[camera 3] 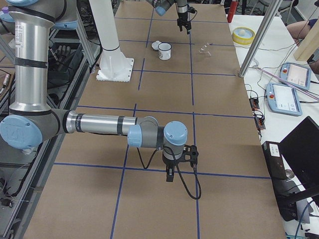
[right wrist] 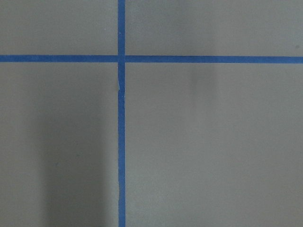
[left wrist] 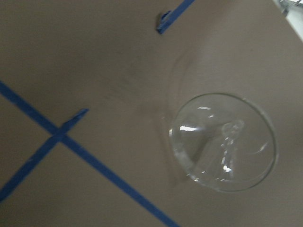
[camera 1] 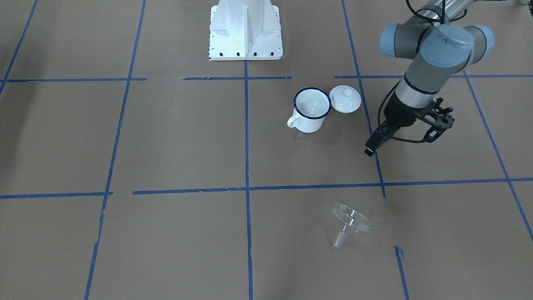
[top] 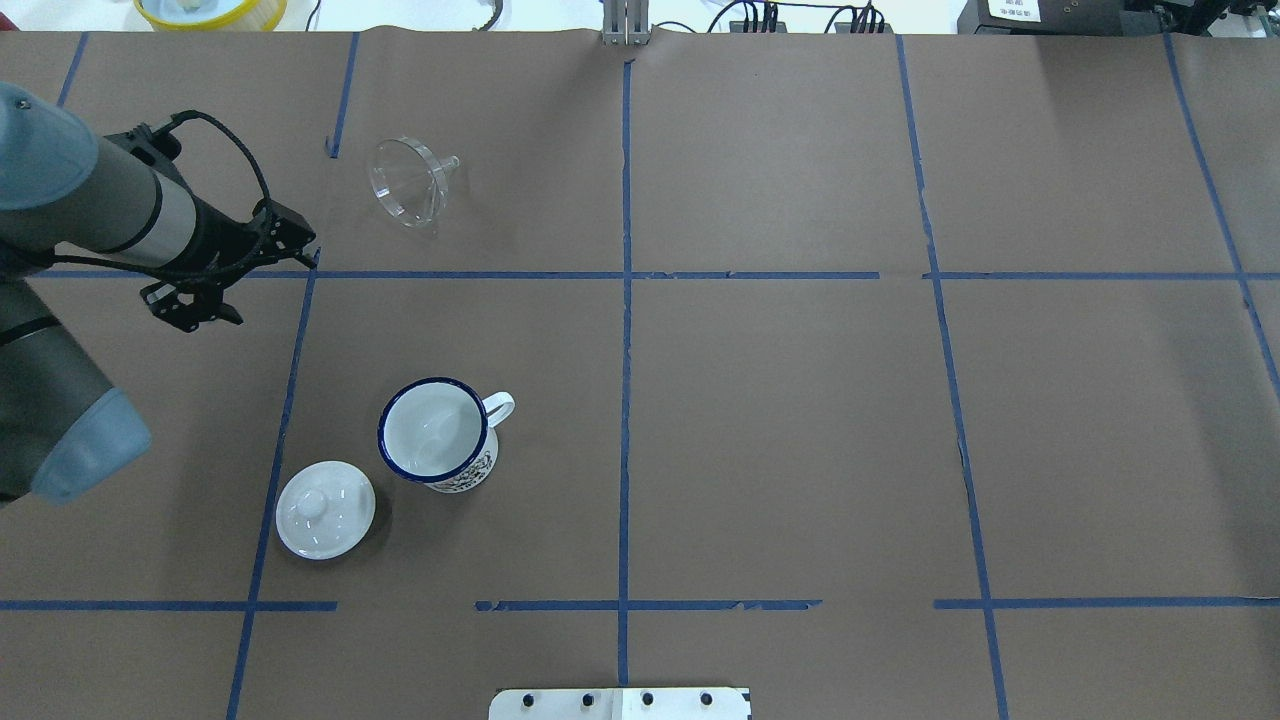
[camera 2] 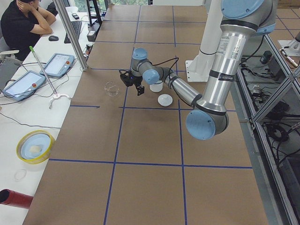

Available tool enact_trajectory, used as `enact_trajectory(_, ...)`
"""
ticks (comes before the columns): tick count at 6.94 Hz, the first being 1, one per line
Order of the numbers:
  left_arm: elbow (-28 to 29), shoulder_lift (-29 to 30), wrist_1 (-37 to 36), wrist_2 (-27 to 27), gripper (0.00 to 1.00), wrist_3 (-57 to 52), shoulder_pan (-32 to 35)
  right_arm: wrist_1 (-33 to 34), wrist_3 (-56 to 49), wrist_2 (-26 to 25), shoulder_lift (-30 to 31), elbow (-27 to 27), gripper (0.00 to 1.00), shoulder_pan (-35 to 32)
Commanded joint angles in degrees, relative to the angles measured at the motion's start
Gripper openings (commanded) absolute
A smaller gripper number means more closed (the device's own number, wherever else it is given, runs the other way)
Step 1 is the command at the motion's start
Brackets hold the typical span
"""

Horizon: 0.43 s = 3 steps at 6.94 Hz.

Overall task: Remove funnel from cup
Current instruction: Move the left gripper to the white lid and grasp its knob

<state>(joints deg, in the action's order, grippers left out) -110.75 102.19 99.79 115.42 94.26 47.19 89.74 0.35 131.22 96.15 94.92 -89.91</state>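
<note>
- As you looked across your overhead view from its left edge, the left gripper [top: 305,243] came first; it hung above the brown paper-covered table [top: 800,420], beside a crossing of blue tape lines [top: 620,275]. Its fingers showed as one dark shape, so you could not tell whether they stood wide or narrow. It was apart from the funnel.
- Next you met the white round lid [top: 325,508], knob up, lying flat by a tape line, just beside the mug and nearer the robot.
- Farther in, the clear funnel [top: 405,180] lay tipped on its side on the table. It was out of the mug and well apart from it, in the grid square beyond the tape line, with its spout aimed toward the view's right.
- Then came the white enamel mug [top: 437,432], upright, its dark blue rim open to you and its loop handle turned to the right.
- Only your right-end camera showed the right gripper [camera 3: 170,175], pointed down well above a tape line; you could not tell its opening.
</note>
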Motion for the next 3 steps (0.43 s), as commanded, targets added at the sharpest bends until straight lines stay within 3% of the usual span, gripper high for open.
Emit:
enact_trajectory(1, -6.92, -6.99, -2.59, -3.68, 1.0, 4.48, -8.56, 0.0, 0.0, 0.0, 0.0, 0.0, 1.0, 0.0)
enact_trajectory(3, -6.93, -7.0, -2.59, -7.64, 1.0, 11.1, -16.57, 0.0, 0.0, 0.0, 0.0, 0.0, 1.0, 0.0)
